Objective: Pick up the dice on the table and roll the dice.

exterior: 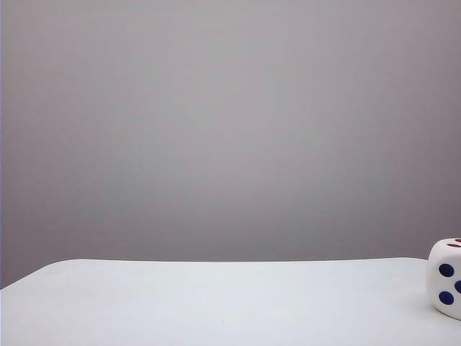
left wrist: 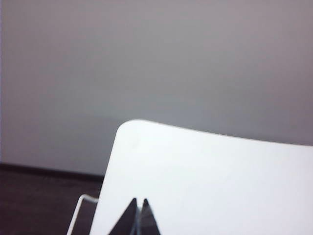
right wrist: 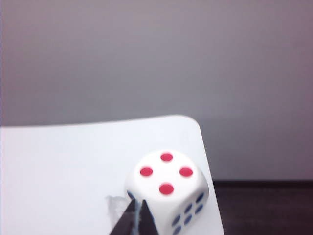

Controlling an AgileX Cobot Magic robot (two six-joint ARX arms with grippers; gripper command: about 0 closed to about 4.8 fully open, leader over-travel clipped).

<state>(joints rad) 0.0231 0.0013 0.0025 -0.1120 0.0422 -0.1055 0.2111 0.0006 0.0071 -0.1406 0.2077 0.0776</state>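
A: Exterior view first. What's there?
B: White surface [exterior: 216, 303] across the bottom, grey wall behind. The dice [exterior: 446, 287] sits at the far right, cut by the frame edge. Dark blue pips on the side facing the camera, red pips just visible on top. No arms or hands in this view.

A: Left wrist view?
B: Left hand [left wrist: 138, 201] shows only as two dark fingertips at the bottom edge, pressed together, nothing between them. It hangs over a rounded corner of the surface [left wrist: 220, 181]. Dark floor past the edge, and a thin white frame piece [left wrist: 78, 208] sticks out beside the corner. No dice here.

A: Right wrist view?
B: Right hand [right wrist: 137, 202], dark tips again, pressed together and holding nothing. The dice [right wrist: 167, 188] rests on the surface [right wrist: 63, 171] close to a rounded corner, four red pips up, dark blue pips on the side face. The fingertips overlap its near lower edge in the picture; cannot tell whether they touch. A faint smudge [right wrist: 114, 204] marks the surface beside the tips.
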